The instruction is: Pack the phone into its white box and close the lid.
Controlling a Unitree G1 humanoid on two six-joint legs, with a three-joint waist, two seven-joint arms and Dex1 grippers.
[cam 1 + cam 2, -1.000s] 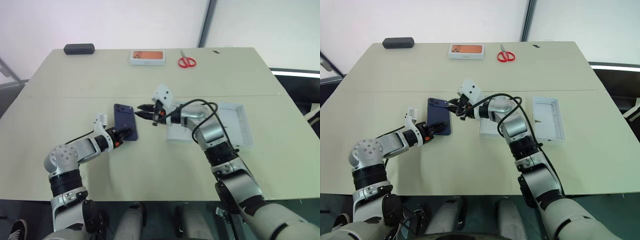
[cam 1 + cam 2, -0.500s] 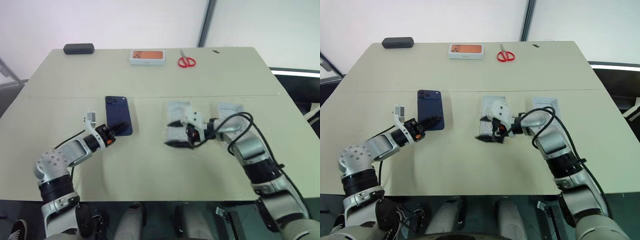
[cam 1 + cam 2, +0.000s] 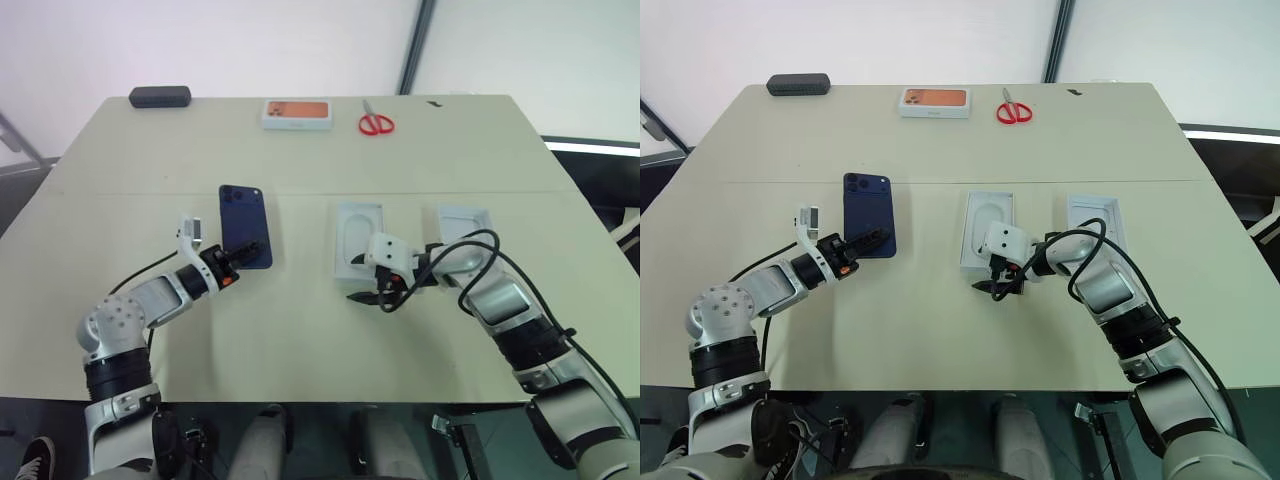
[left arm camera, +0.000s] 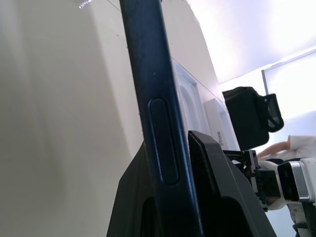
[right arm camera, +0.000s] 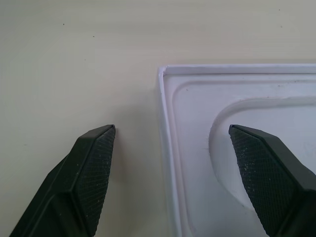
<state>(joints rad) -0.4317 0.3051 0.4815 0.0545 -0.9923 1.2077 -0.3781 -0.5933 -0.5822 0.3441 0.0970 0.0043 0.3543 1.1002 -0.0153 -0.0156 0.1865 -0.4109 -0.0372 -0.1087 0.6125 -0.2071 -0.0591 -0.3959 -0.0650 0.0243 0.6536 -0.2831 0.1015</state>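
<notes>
Black fingers of the right gripper (image 5: 170, 177) stand apart, straddling the near corner wall of the white box (image 3: 358, 237), which holds a moulded white insert with an oval recess. The left gripper (image 3: 238, 262) pinches the phone's (image 3: 246, 225) edge above the table (image 3: 300, 330). The lid (image 3: 463, 225) lies right of the box.

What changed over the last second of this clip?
The right gripper left the phone and swung down to the near corner of the white tray, jaws open astride its edge. The left gripper kept hold of the phone. Scissors stayed put.
</notes>
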